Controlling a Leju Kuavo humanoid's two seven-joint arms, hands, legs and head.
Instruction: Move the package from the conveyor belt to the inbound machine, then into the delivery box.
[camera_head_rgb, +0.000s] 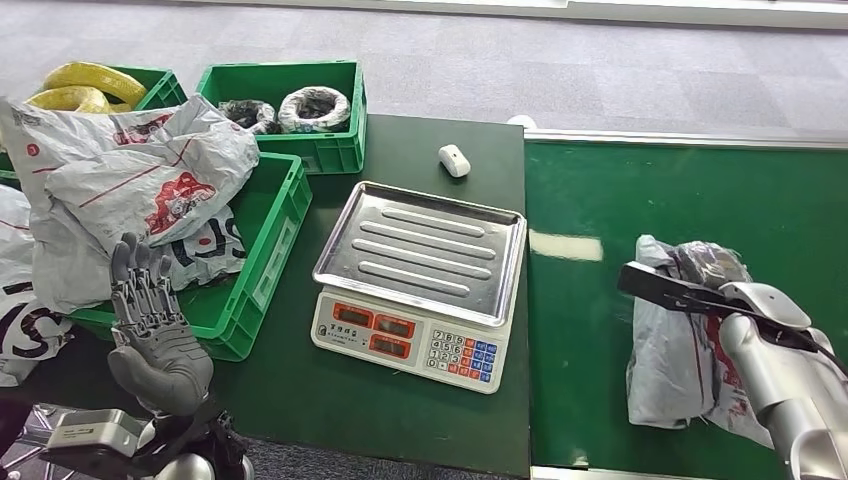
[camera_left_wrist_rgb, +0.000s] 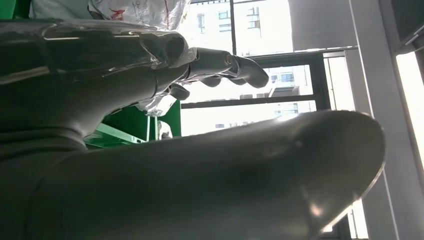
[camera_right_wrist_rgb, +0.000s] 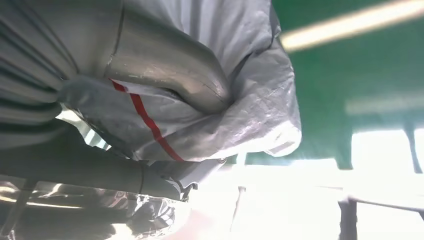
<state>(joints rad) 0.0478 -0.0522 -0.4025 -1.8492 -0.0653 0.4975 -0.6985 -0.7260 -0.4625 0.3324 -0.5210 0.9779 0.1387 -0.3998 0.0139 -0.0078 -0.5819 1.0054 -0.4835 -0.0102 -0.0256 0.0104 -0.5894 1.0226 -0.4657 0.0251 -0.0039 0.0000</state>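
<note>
Green belt (camera_head_rgb: 600, 330) bears crinkled grey package (camera_head_rgb: 672, 350), gripped by right hand (camera_right_wrist_rgb: 165, 75).

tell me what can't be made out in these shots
- Right hand: the head view hides it behind the arm; the right wrist view shows its thumb pressed into the grey package.
- Package label: folds and blur make the print unreadable.
- Scale display: too small to read in the head view.
- Delivery box interior: covered by piled bags.
- Left hand: fingers raised, back unseen in the head view.
</note>
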